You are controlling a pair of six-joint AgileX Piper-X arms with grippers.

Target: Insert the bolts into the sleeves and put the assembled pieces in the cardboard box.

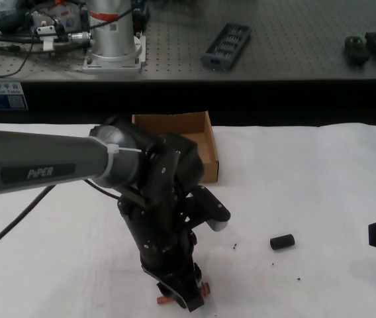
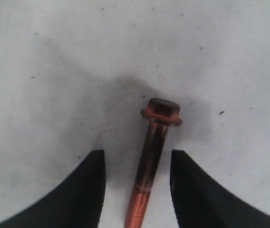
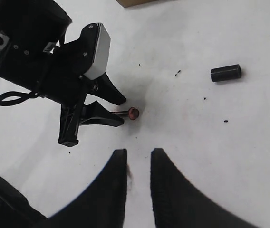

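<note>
A copper bolt (image 2: 154,161) with a flanged hex head lies flat on the white cloth. My left gripper (image 2: 137,159) is open and straddles its shank, one finger on each side with a gap to both. From the high view the left gripper (image 1: 185,298) points down at the front edge, with the bolt (image 1: 202,289) showing beside it. A short black sleeve (image 1: 282,242) lies on its side to the right, apart from both grippers. My right gripper (image 3: 137,156) hovers narrowly open, holding nothing, with the bolt (image 3: 133,112) and sleeve (image 3: 225,73) ahead. The cardboard box (image 1: 209,165) stands behind the left arm.
The left arm's cable (image 1: 9,228) trails over the cloth at the left. Behind the cloth, a perforated bench carries a metal stand (image 1: 112,33), a black ribbed block (image 1: 226,43) and two small black parts (image 1: 370,46). Open cloth lies around the sleeve.
</note>
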